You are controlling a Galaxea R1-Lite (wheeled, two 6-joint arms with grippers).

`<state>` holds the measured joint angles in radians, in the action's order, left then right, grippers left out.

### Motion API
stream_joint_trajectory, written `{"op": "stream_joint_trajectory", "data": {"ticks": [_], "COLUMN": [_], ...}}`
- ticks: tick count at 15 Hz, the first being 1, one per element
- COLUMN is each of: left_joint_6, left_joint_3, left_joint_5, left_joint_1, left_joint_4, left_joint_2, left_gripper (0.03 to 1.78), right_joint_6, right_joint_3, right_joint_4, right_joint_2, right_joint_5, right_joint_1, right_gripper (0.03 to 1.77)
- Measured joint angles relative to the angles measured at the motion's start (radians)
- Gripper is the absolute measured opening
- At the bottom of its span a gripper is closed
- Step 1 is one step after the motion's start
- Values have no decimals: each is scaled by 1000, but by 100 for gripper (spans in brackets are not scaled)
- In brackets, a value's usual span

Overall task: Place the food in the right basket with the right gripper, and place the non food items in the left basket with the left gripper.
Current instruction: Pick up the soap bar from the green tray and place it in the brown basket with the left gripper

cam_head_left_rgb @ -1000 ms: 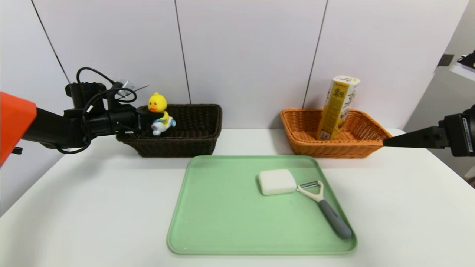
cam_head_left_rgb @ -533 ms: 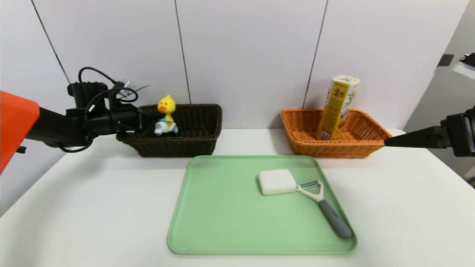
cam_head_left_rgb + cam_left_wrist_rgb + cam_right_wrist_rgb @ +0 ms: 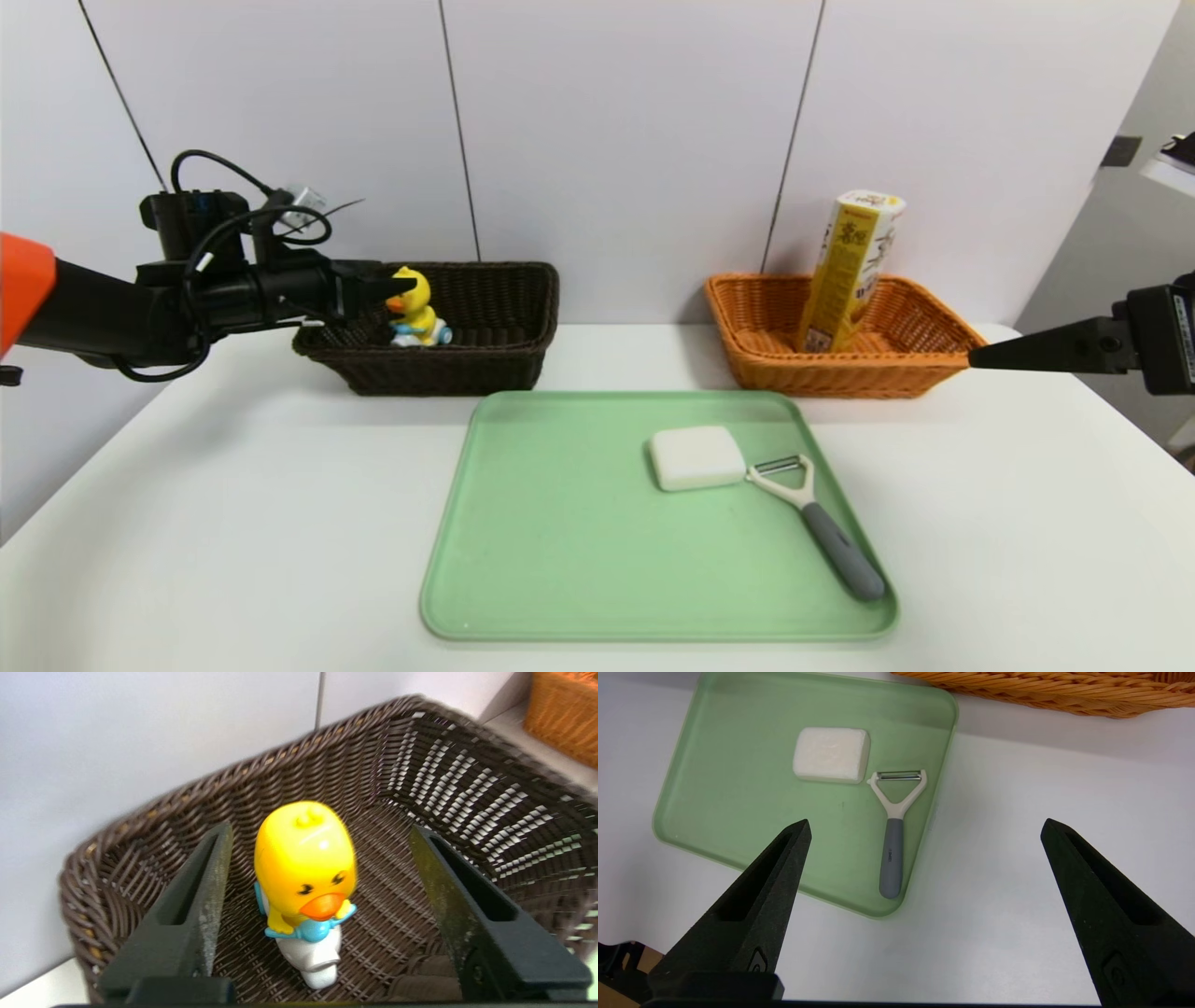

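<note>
Duck toy (image 3: 414, 308) sitting upright on floor of dark brown basket (image 3: 485, 369), toward its left end. Yellow rounded head, orange bill, small black eyes, blue handlebar piece below the bill, white scooter-like base — glossy plastic, small nub on crown. In left wrist view duck toy (image 3: 306, 868) standing between the two black fingers (image 3: 196, 905), clear gap on either side, no contact.

Left gripper (image 3: 378, 285) spread open just above left rim of dark brown basket, pointing roughly level toward the toy; gripping nothing.

Right gripper (image 3: 924, 833) parked wide open at right edge of table (image 3: 205, 523), hanging above bare tabletop, empty.

Green tray (image 3: 560, 597) at centre front: white rectangular block (image 3: 696, 457) with rounded corners, and peeler (image 3: 817, 523) — white Y-head, grey handle — head just beside the block.

Orange basket (image 3: 840, 378) at back right, tall yellow carton (image 3: 848, 271) leaning inside.
</note>
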<state>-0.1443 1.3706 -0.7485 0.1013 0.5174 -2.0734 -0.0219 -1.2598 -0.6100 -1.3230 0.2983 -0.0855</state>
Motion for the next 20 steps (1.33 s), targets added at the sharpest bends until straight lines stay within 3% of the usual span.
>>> {"op": "stream_joint_trajectory", "data": {"ticks": [5,7,10,14,20], "left_joint_6": [8,17,31,61,64], "left_joint_3": [-59,-96,-157,-171,-116], "left_joint_5": [2,4,33,127,169], "left_joint_1": [-5,-59,-185,-420,-708], "left_joint_4": [-16,-53,-104,-110,-149], "left_joint_2": [169,237,309,342,227], "left_gripper": [153,156,161,165,167], "right_joint_6": [-3,-3,-3,-4,-6], "right_joint_3": [5,6,7,8,7], "right_joint_4": [1,1,1,2,1], "right_joint_2": [14,15,14,11,12], "right_joint_5": [14,19,20,28,26], "right_joint_1": [0,0,0,0,2], "right_gripper": [170,170,170,170,170]}}
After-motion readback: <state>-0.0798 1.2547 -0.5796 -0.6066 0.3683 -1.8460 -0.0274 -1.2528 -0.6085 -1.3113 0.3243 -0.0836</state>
